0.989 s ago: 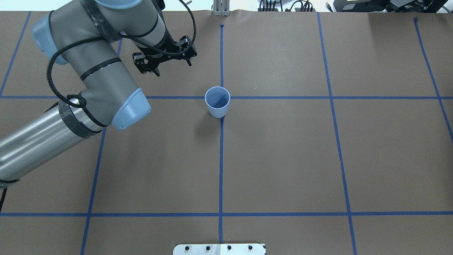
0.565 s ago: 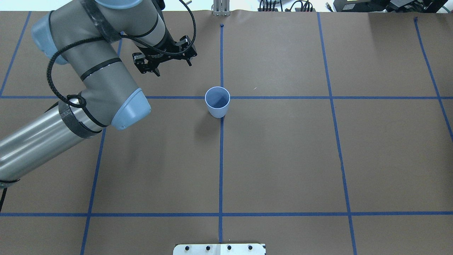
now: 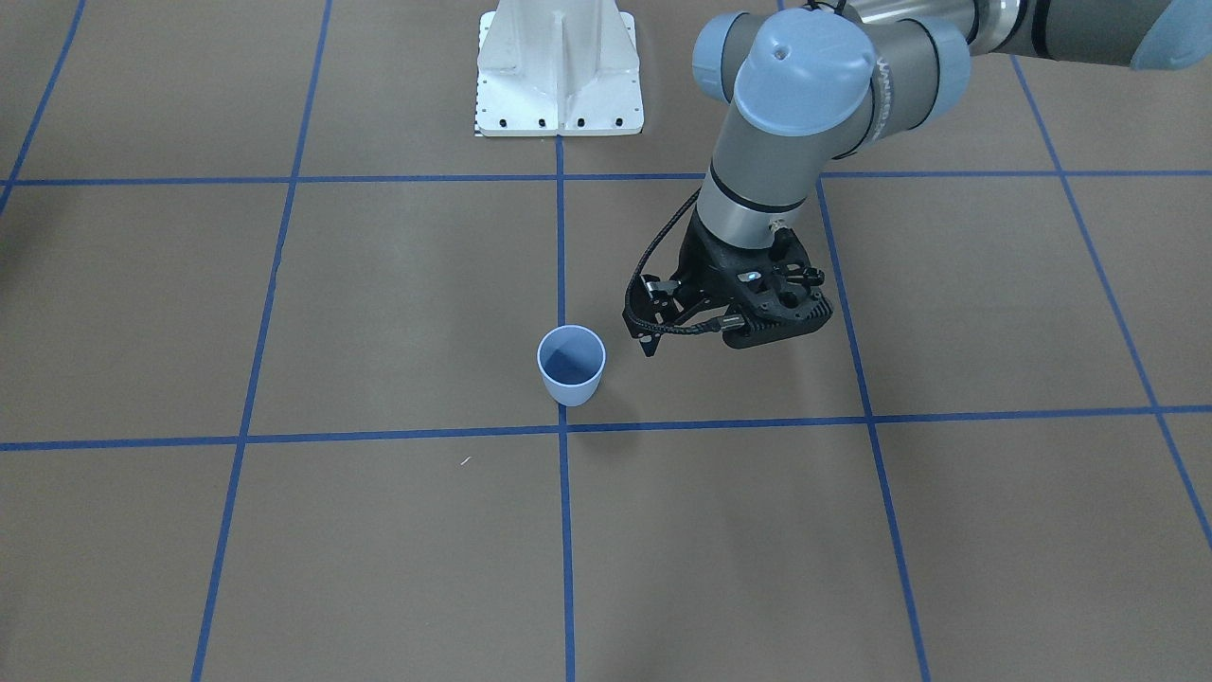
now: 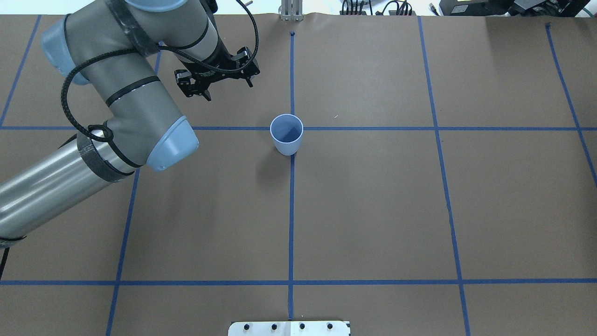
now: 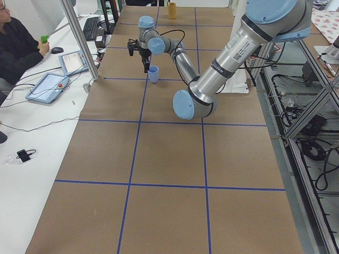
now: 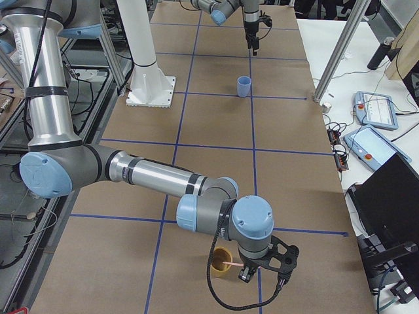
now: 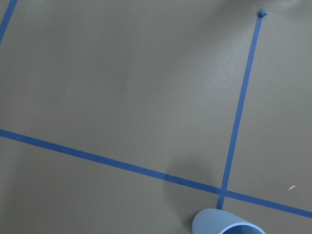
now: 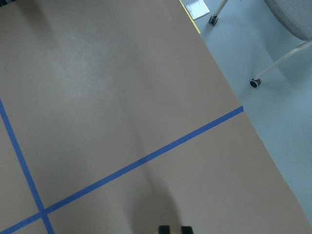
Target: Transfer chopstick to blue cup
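The blue cup (image 4: 286, 134) stands upright and empty at the tape crossing in the middle of the table; it also shows in the front view (image 3: 571, 365) and at the bottom edge of the left wrist view (image 7: 228, 227). My left gripper (image 4: 227, 91) hangs above the table to the cup's far left, jaws apart and empty. My right gripper (image 6: 245, 269) is far off at the table's right end, over a yellow cup (image 6: 219, 263). Its fingertips (image 8: 165, 229) sit close together on the pale pink chopstick (image 6: 230, 263), which sticks out sideways over the yellow cup's rim.
The white robot base plate (image 3: 559, 66) is at the robot's side of the table. Blue tape lines (image 4: 291, 210) form a grid on brown paper. An operator (image 5: 16, 47) sits at a side desk with tablets (image 5: 48, 86). A metal post (image 5: 79, 37) stands at the far edge.
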Robot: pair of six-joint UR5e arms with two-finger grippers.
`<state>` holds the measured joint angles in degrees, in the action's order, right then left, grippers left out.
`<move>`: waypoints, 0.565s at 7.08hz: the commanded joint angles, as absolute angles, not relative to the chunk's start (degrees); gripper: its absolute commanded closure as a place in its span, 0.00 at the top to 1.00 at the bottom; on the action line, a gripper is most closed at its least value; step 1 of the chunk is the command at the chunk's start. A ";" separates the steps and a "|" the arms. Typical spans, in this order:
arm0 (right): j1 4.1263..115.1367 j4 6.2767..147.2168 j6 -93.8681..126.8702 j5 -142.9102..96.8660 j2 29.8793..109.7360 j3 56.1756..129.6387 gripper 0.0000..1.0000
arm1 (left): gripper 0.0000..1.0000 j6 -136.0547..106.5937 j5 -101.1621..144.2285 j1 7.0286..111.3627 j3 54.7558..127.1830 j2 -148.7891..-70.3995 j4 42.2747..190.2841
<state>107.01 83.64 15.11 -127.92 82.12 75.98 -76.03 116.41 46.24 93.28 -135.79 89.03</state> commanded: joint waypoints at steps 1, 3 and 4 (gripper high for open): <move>110.20 83.76 15.12 -126.57 82.35 79.62 0.00 | 0.98 -76.03 116.54 46.32 93.34 -135.70 89.03; 110.83 85.07 15.20 -124.47 80.35 81.12 0.00 | 0.98 -75.94 116.54 46.41 93.43 -135.62 89.12; 111.27 89.60 15.21 -121.67 74.85 81.21 0.00 | 0.98 -74.63 116.63 46.41 93.78 -134.92 89.12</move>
<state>110.85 85.66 15.17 -124.53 79.70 80.86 -75.67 116.56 46.39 93.52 -135.49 89.11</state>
